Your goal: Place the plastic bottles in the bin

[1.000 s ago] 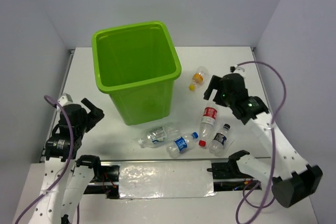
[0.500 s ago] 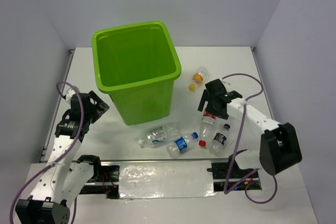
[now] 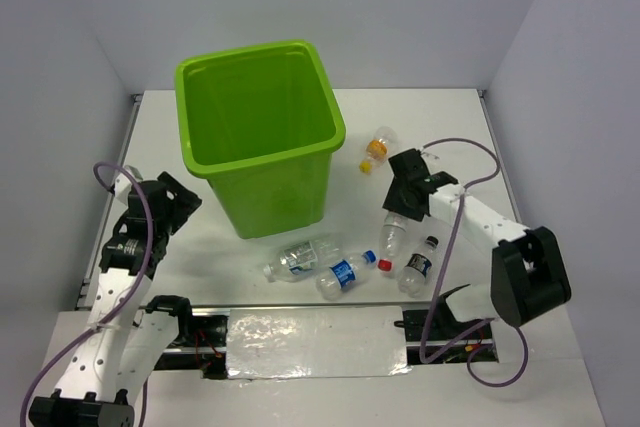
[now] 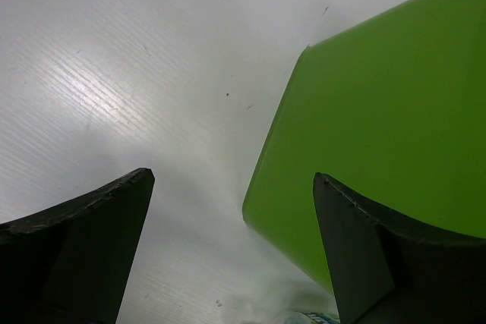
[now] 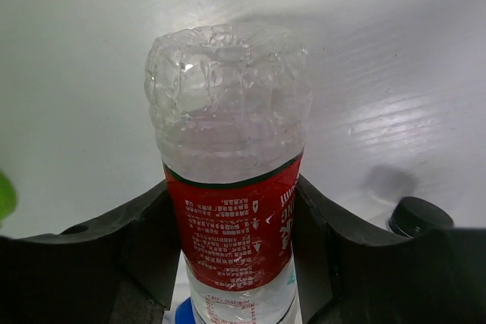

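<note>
The lime-green bin (image 3: 335,133) stands upright at the back left of the table. My right gripper (image 3: 403,209) is shut on the red-labelled bottle (image 3: 394,236), which lies on the table; in the right wrist view its black fingers (image 5: 148,233) press both sides of the red label (image 5: 231,221). A blue-labelled bottle (image 3: 343,274), a clear bottle (image 3: 298,258) and a black-capped bottle (image 3: 418,263) lie near the front. An orange-capped bottle (image 3: 378,145) lies right of the bin. My left gripper (image 3: 172,202) is open and holds nothing, left of the bin (image 4: 380,111).
The white table (image 3: 450,127) is walled at the back and both sides. A foil-covered strip (image 3: 315,339) runs along the near edge between the arm bases. The black cap (image 5: 416,218) shows close to my right finger.
My right gripper has come down over the red-labelled bottle and shut on it. My left arm has shifted slightly, still open.
</note>
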`<act>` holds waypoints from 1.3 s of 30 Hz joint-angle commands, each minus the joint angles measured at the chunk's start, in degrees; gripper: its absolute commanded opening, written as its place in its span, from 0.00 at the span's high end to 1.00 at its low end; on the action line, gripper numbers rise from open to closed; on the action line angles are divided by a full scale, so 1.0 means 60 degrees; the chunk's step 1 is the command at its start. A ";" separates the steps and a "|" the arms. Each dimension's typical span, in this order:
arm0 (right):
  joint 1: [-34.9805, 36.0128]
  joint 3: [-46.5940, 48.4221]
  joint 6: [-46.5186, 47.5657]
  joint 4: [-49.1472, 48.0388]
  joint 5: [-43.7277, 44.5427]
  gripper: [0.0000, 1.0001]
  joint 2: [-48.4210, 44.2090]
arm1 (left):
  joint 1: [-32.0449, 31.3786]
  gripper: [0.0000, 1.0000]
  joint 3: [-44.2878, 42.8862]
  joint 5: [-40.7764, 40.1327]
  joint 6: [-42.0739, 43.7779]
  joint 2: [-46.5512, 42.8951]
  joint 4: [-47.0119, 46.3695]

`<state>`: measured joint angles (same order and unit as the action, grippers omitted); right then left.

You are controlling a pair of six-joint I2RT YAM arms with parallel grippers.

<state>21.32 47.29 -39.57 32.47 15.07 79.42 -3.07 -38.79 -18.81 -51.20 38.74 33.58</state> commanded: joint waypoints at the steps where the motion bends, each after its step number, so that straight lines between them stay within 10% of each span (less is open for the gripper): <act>1: -0.0053 0.0804 0.0017 0.0271 0.0681 0.52 -0.0988 | 0.0058 0.01 -0.0552 -0.0088 -0.0139 0.0003 -0.0265; 11: -0.0316 0.5117 0.2082 0.0081 -0.0868 0.52 -0.2265 | 0.0058 0.01 -0.0377 0.0335 -0.0065 0.0164 -0.0441; 30: 0.0474 1.4407 0.2948 0.0961 -0.8898 0.52 0.2934 | 0.0058 0.01 -0.0435 0.0352 0.0198 0.0311 -0.0310; 39: 0.1778 1.4998 0.3547 0.0022 -0.7962 0.19 0.4150 | 0.0058 0.01 -0.0450 0.0103 0.0213 -0.0011 -0.0104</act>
<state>30.70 134.28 -19.90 36.56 -33.61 102.72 -3.01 -40.82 -17.34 -50.94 39.86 33.52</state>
